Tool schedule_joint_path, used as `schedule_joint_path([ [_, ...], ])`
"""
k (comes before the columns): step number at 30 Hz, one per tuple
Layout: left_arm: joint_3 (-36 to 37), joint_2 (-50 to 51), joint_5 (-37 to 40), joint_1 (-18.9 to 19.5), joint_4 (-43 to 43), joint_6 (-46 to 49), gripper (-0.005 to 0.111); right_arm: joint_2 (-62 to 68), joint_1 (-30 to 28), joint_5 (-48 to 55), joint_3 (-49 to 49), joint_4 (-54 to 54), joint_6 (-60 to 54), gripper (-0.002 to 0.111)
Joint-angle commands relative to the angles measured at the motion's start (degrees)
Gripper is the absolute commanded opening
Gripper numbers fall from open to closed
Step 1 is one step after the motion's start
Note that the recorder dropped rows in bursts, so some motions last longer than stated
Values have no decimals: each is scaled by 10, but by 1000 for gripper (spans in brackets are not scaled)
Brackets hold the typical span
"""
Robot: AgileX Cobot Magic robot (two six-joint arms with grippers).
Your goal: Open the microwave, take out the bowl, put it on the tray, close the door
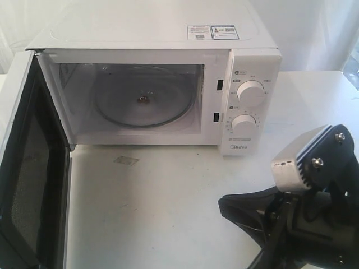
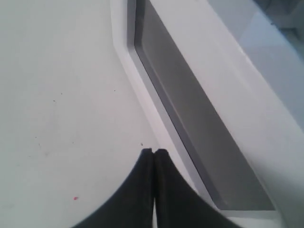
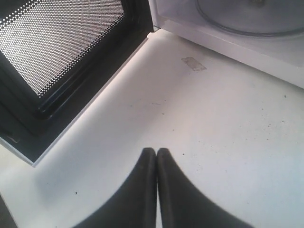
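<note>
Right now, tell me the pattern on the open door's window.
Fine dotted mesh, black-framed window; clearest in the right wrist view.

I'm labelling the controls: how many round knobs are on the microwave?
2: the upper knob and the lower knob beneath it, both on the right side of the microwave.

Left gripper (image 2: pixel 154 151): fingers pressed together, nothing between them. White table (image 2: pixel 61 95) fills one side, with a few dark specks and one red speck (image 2: pixel 75 198) on it. Door (image 2: pixel 247 118) runs diagonally across, white frame around a grey window (image 2: pixel 190 114). Gripper tips sit right at the frame's edge; contact unclear.
</note>
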Motion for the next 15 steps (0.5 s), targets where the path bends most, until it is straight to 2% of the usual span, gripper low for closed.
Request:
schedule_joint_path([
  [1, -4, 46, -15, 0, 0, 21, 0, -4, 3, -1, 1, -5, -6, 0],
  [6, -4, 84, -22, 0, -3, 32, 0, -4, 3, -1, 1, -5, -11, 0],
  [10, -4, 85, -33, 0, -50, 48, 0, -4, 3, -1, 1, -5, -13, 0],
  [15, -4, 95, -50, 0, -197, 219, 0, -4, 3, -5, 1, -5, -13, 0],
])
